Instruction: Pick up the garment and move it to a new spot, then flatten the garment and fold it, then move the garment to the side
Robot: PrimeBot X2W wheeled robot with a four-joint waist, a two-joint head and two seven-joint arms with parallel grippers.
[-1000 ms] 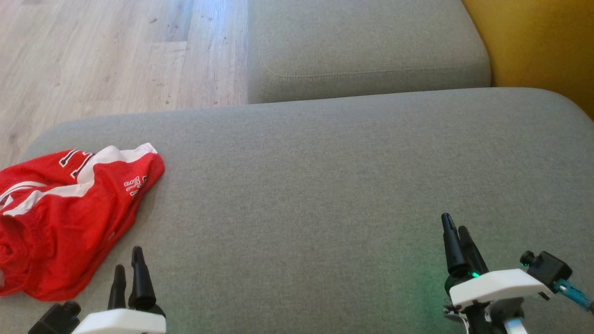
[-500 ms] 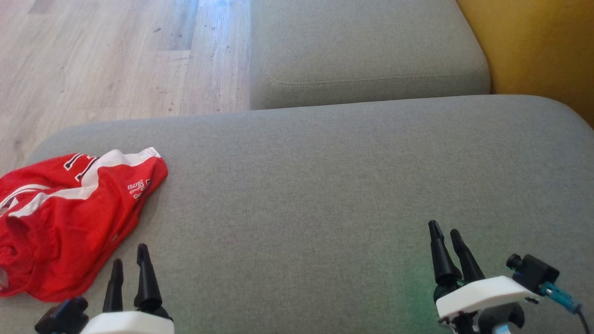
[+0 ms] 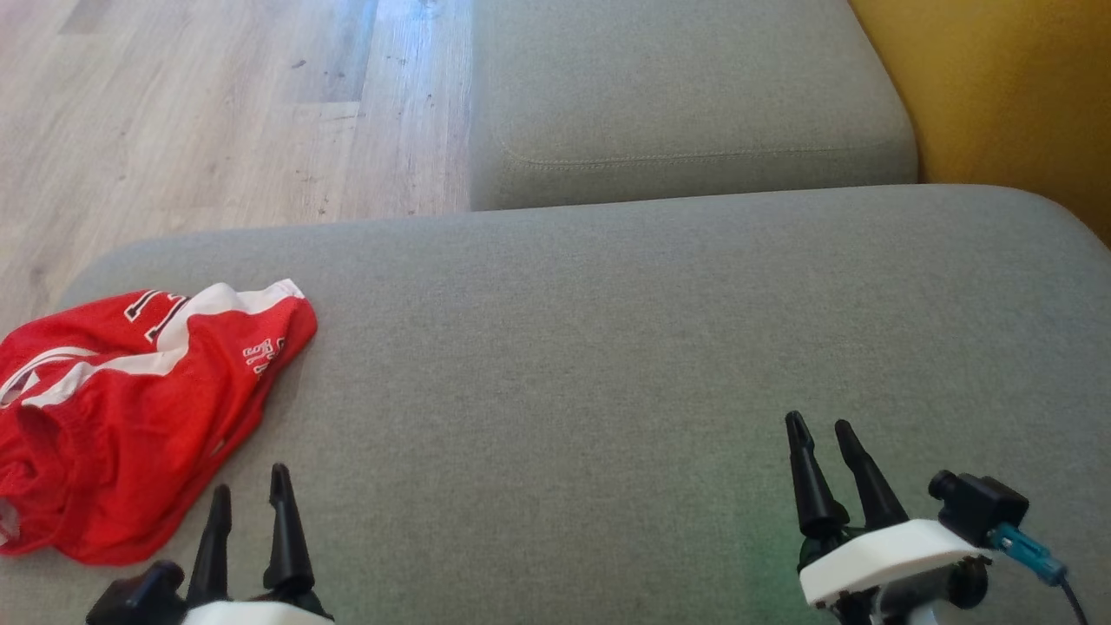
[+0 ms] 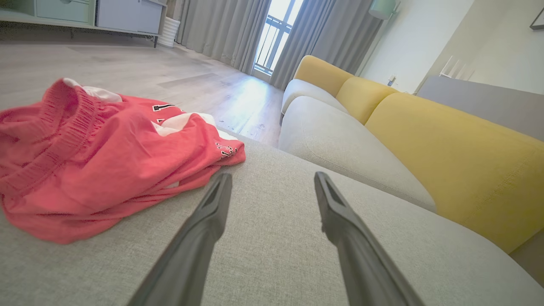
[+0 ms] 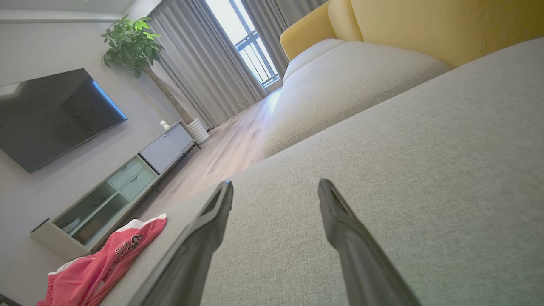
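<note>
The garment [image 3: 121, 408], red shorts with white panels and lettering, lies crumpled at the left end of the grey sofa cushion [image 3: 608, 347]; it also shows as the garment [image 4: 97, 157] and the garment [image 5: 106, 263]. My left gripper [image 3: 250, 490] hovers open just right of its near edge, nothing between its fingers [image 4: 212, 212]. My right gripper [image 3: 818, 425] stands open far to the right over bare cushion, its fingers [image 5: 335, 221] apart and empty.
A second grey cushion [image 3: 686, 95] lies beyond, with yellow backrests [image 3: 998, 87] at the right. Wooden floor [image 3: 200, 113] lies past the cushion's far left edge. A TV console [image 5: 123, 187] and a potted plant [image 5: 131, 42] stand across the room.
The head view has shifted slightly, so the scene sits a little lower and rightward. Both grippers have stayed about as far from the bottom edge; the right one moved left. The garment lies as before.
</note>
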